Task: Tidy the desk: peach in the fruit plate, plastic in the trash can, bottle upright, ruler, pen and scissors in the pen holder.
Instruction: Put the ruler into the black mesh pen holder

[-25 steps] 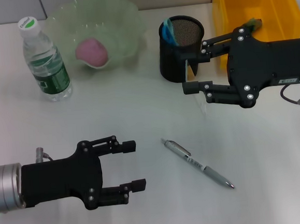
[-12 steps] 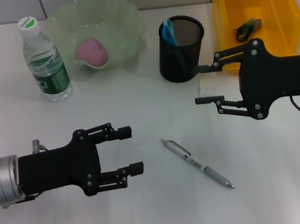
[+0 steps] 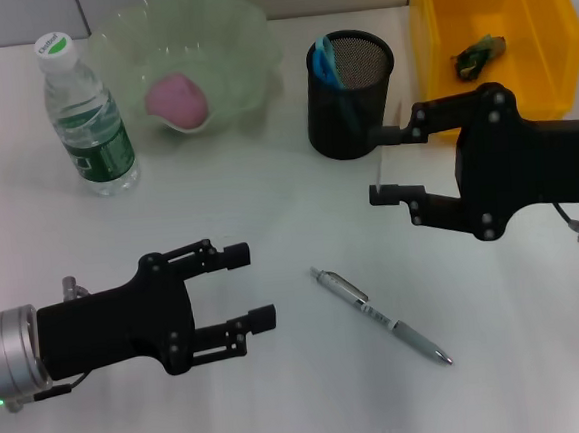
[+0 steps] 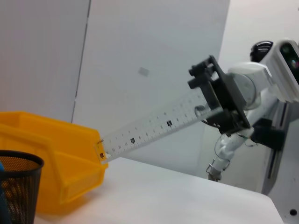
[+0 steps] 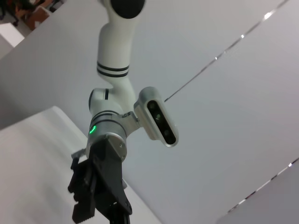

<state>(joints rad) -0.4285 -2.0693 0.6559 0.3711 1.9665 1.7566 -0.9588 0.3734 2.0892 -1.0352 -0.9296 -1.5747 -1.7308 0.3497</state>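
Observation:
My right gripper hovers just in front of the black mesh pen holder, shut on a clear ruler that slants down from its jaws. Blue scissors stand in the holder. A silver pen lies on the desk between the arms. To the pen's left, my left gripper is open and holds nothing. The pink peach sits in the green fruit plate. The bottle stands upright at the far left. A scrap of plastic lies in the yellow trash can.
The yellow bin and the pen holder stand side by side at the back right. White desk surface shows between bottle, plate and my left arm, and to the pen's right.
My right gripper has drawn back from the pen holder toward the desk's front and turned, the ruler still in it. The left gripper has shifted slightly and stays open.

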